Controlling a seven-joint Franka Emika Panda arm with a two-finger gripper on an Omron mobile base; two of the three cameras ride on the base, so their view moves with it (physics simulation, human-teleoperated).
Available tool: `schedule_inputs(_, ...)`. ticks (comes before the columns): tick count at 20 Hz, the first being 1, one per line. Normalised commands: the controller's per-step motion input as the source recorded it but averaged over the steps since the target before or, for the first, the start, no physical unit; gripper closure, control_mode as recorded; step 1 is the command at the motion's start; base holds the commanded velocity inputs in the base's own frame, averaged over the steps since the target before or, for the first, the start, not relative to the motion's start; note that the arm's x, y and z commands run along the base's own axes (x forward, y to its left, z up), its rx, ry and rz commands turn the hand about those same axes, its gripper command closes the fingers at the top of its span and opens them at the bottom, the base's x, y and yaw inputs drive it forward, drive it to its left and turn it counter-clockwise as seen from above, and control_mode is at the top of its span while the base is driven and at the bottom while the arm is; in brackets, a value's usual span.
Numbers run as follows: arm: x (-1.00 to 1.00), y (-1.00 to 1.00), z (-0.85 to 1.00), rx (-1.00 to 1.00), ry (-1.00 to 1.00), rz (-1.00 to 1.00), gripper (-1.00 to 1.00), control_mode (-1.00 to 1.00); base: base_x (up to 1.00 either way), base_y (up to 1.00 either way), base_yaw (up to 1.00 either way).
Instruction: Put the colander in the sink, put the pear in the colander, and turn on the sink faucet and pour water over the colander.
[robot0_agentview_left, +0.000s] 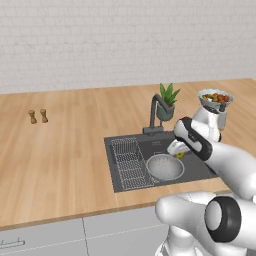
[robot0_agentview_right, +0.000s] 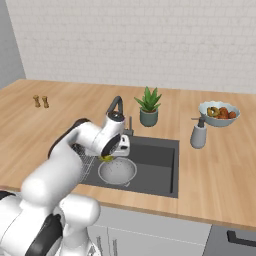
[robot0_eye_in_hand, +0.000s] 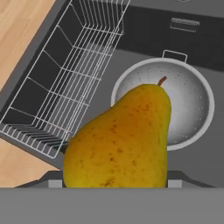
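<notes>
The light grey colander (robot0_agentview_left: 165, 167) (robot0_agentview_right: 117, 171) (robot0_eye_in_hand: 188, 100) sits in the dark grey sink (robot0_agentview_left: 160, 145) (robot0_agentview_right: 160, 165), to the right of the wire rack. My gripper (robot0_agentview_left: 179, 152) (robot0_agentview_right: 110, 156) hangs well above the colander and is shut on the yellow-green pear (robot0_agentview_left: 180, 155) (robot0_agentview_right: 106, 158) (robot0_eye_in_hand: 122, 140). In the hand view the pear stands close up, its stem toward the colander bowl, and it hides my fingertips. Behind the sink rises the dark faucet (robot0_agentview_left: 155, 112) (robot0_agentview_right: 116, 105), with no water visible.
A wire rack (robot0_agentview_left: 127, 162) (robot0_eye_in_hand: 65, 87) fills the sink's left part. A potted plant (robot0_agentview_left: 167, 102) (robot0_agentview_right: 148, 107), a soap dispenser (robot0_agentview_right: 198, 134) and a fruit bowl (robot0_agentview_left: 215, 98) (robot0_agentview_right: 219, 113) stand behind and right. Two small shakers (robot0_agentview_left: 38, 116) sit far left.
</notes>
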Motion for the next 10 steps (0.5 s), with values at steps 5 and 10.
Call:
schedule_inputs(5, 0.12, -0.43, -0.08, 0.03, 0.0, 0.03, 1.0, -1.0, 0.0, 0.0, 0.0)
schedule_inputs(10, 0.11, -0.03, -0.27, 0.04, 0.0, 0.08, 1.0, -1.0, 0.0, 0.0, 0.0)
